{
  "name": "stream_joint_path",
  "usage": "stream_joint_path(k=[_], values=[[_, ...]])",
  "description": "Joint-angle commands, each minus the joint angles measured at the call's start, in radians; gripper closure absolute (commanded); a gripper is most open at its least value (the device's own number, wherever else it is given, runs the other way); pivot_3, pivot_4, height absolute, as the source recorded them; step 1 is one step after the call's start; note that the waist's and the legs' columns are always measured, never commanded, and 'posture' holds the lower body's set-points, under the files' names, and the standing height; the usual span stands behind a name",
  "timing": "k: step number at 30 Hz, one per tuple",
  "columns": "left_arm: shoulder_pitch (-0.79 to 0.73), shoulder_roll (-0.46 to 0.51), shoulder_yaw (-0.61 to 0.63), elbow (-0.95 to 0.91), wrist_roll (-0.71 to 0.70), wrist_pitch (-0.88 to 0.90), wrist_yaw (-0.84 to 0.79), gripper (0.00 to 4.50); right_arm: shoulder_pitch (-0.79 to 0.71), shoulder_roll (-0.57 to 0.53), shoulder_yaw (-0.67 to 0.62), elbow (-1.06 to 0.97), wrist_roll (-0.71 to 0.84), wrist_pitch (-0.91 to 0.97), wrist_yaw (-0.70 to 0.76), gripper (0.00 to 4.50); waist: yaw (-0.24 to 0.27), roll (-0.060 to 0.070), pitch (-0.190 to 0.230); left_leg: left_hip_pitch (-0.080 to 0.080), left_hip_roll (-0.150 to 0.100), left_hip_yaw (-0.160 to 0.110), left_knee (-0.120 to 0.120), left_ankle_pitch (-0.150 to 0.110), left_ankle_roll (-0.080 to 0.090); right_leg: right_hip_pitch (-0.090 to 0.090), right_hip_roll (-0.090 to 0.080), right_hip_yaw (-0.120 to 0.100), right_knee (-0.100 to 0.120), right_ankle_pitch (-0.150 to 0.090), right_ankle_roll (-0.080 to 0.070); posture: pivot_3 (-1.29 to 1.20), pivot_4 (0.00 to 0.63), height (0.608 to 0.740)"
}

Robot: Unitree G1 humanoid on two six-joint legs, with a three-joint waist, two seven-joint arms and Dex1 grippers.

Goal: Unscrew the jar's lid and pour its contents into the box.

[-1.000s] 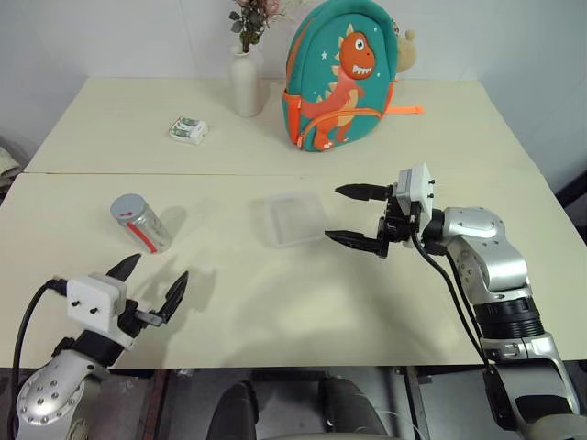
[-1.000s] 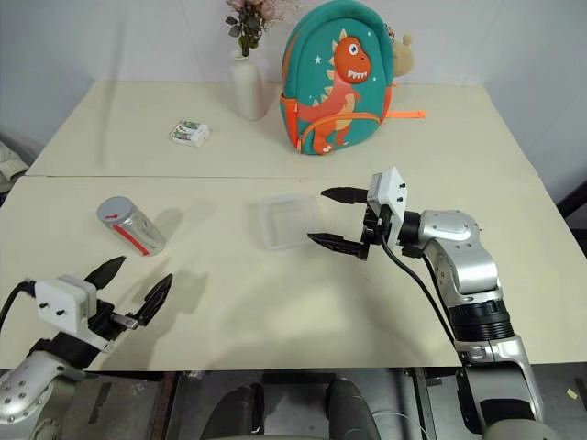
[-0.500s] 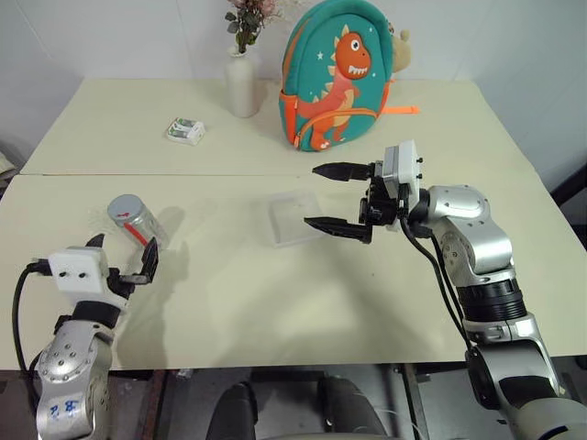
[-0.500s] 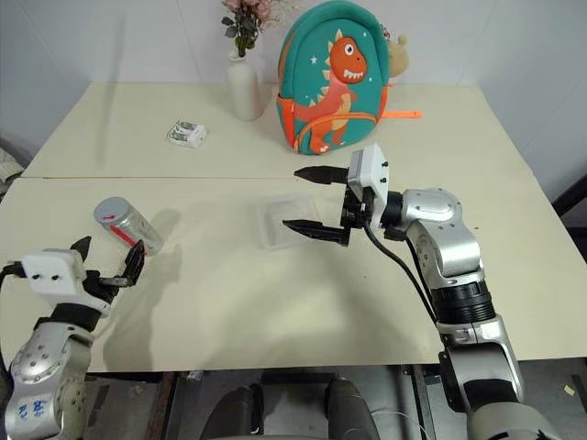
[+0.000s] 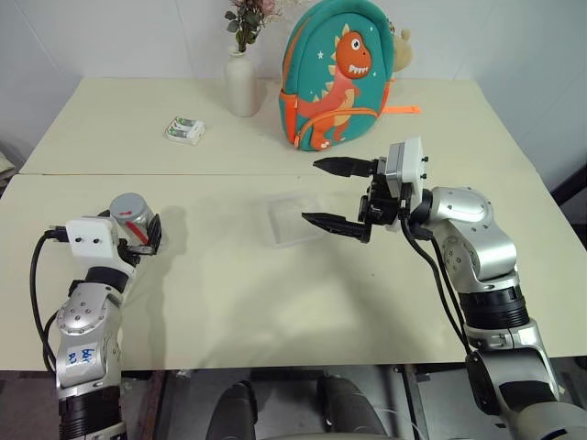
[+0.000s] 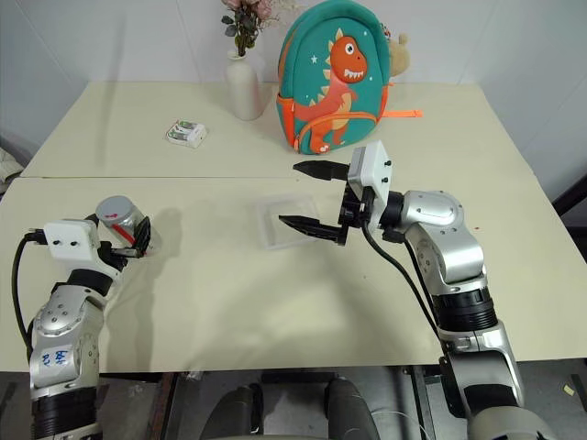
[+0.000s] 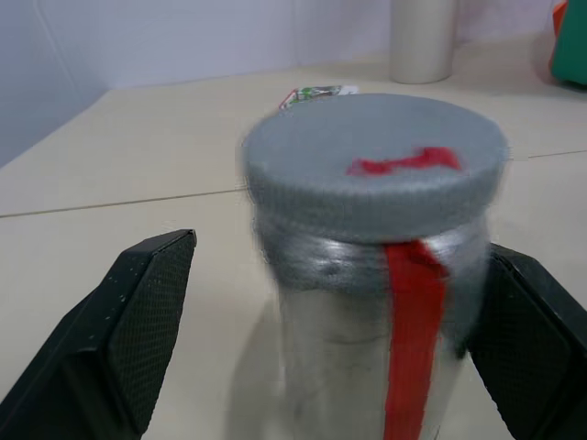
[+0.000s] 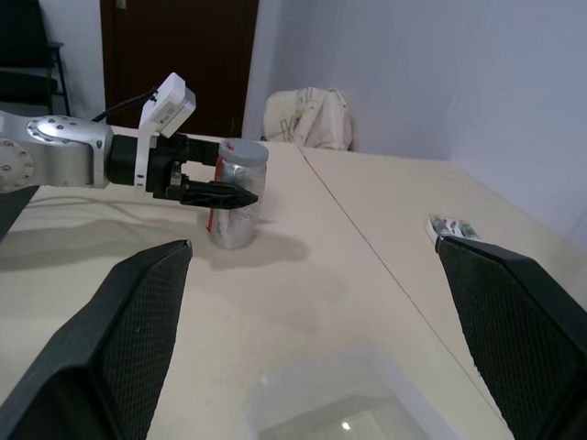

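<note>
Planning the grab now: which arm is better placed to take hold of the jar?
The left. Its open gripper already straddles the jar, while the right gripper hangs over the box.

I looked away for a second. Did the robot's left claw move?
Yes. The left gripper moved forward across the table, away from its near edge, up to the jar. Its open fingers now stand on either side of the jar, not yet shut.

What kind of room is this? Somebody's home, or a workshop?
Probably a plain indoor test room dressed up to look homely. Two cream tables are pushed together against a bare white wall, and a child's dinosaur backpack and a vase of flowers stand at the back.
</note>
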Motion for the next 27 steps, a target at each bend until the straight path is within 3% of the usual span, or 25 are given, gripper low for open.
stream_joint_path(k=[1,6,9,14,21,27], values=[[-0.027,0.025,0.009,0.022,0.009,-0.041,0.000,0.01,0.003,-0.003,-0.029,-0.043,0.019,-0.003,-0.018,0.00,0.000,0.000,0.000,0.000,0.000,0.000,0.000,0.000,0.000,0.000,0.000,0.000,0.000,0.000,0.000,0.00,0.150,0.740],[-0.046,0.025,0.001,0.049,0.009,-0.055,0.001,0.01,0.006,-0.006,-0.031,-0.049,0.019,-0.004,-0.030,0.00,0.001,0.000,0.000,0.000,0.000,0.001,0.000,0.000,0.000,0.000,0.000,0.000,0.000,0.000,0.000,0.00,0.150,0.740],[-0.044,0.016,-0.007,0.050,0.016,-0.055,0.011,0.59,0.008,-0.007,-0.030,-0.051,0.019,-0.005,-0.033,0.00,0.001,0.000,0.000,0.000,0.000,0.001,0.000,0.000,0.000,0.000,0.000,0.000,0.000,0.000,0.000,0.00,0.150,0.740],[-0.016,-0.007,-0.019,0.010,0.012,-0.044,0.027,2.17,0.009,-0.005,-0.027,-0.052,0.019,-0.006,-0.036,0.00,0.001,0.000,0.000,0.000,0.000,0.001,0.000,0.000,0.000,0.000,0.000,0.001,0.000,0.000,0.000,0.00,0.150,0.740],[-0.010,-0.021,-0.034,-0.075,-0.049,-0.020,-0.018,2.25,0.012,0.001,-0.020,-0.047,0.014,-0.008,-0.037,0.00,0.002,0.000,0.000,0.000,0.000,0.001,0.000,0.000,0.000,0.000,0.000,0.002,0.000,0.000,0.001,0.00,0.150,0.740],[-0.036,0.118,-0.070,-0.202,-0.178,0.062,-0.252,2.25,0.014,-0.016,-0.032,-0.070,0.030,0.039,-0.054,0.00,0.000,0.000,0.000,0.000,0.000,0.002,0.000,0.000,0.000,0.000,0.000,0.002,0.000,0.000,0.001,0.00,0.150,0.740]])
